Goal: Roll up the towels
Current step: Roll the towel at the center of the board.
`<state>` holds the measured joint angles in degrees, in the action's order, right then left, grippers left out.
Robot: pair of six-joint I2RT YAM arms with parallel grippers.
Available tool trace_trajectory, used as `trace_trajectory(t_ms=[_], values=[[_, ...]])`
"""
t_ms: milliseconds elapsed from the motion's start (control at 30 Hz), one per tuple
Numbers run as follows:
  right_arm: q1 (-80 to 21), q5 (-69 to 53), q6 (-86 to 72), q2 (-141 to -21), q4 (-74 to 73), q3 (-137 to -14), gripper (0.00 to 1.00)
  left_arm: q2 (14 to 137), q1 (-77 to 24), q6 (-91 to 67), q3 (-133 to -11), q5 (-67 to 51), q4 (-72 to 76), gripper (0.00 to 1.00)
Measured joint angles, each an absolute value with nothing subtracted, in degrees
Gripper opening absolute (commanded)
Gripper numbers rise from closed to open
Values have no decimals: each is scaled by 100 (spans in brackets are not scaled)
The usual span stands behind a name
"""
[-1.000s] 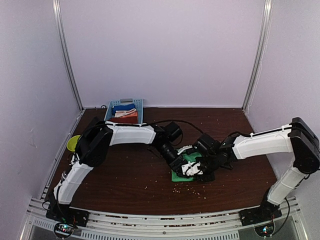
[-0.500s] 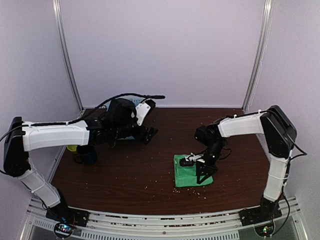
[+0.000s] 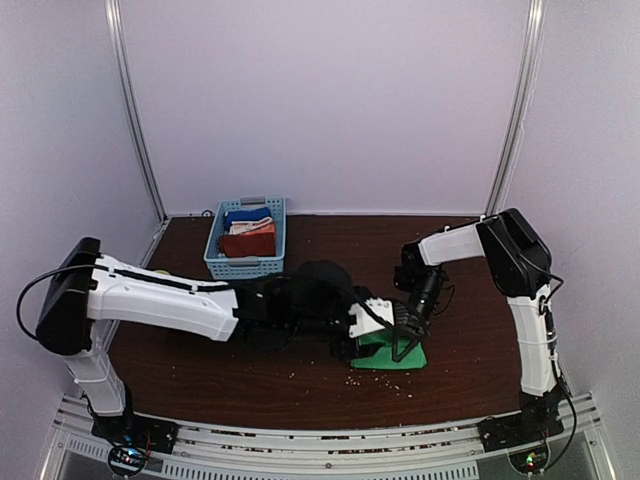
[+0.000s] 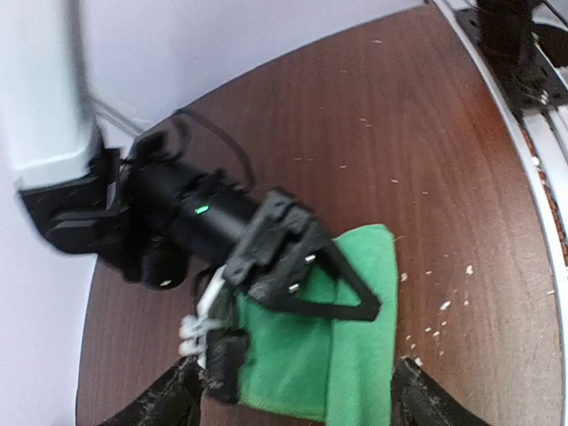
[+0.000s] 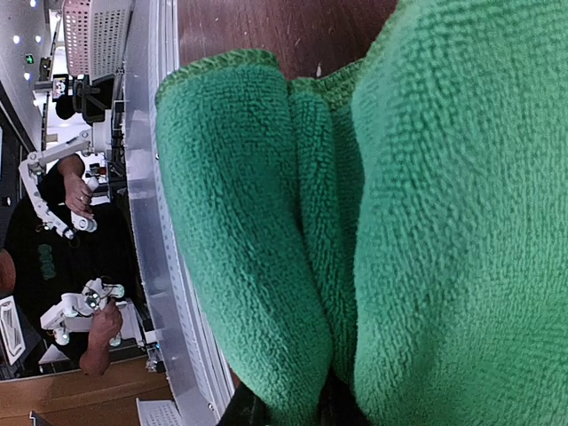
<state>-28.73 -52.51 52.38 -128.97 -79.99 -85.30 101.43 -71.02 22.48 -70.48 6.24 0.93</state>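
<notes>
Both wrist views show the green towel (image 5: 426, 222) layered.

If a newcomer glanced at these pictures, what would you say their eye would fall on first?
The bright green towel at the front centre of the dark table stands out most, with the right gripper down at it and the left gripper held above it. Next comes the blue basket at the back left, holding a rust towel and other cloths.
</notes>
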Motion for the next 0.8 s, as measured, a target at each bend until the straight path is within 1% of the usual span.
trace_trajectory(t_ms=[100,300,500,600,633,733,800], values=[[-2851,-5334,5238,-12949,-8068,-8530,9,10886,-7404,2600,-7518,591,-102,72],[-2847,-5358,5236,-12967,-8101,-8534,9,11865,-7314,2993,-8064,626,-574,60],[-2847,-5356,5236,-12967,-8103,-8536,9,12381,-7279,3177,-8556,631,-902,36],[-2847,-5354,5236,-12967,-8103,-8536,10,12425,-7286,3214,-8595,674,-982,31],[-2847,-5354,5236,-12967,-8101,-8536,12,12425,-7286,3212,-8602,687,-993,28],[-2847,-5358,5249,-12964,-8101,-8534,24,12444,-7293,3208,-8630,768,-1015,22],[-2847,-5367,5275,-12921,-8088,-8503,30,12468,-7306,3181,-8685,819,-1081,18]])
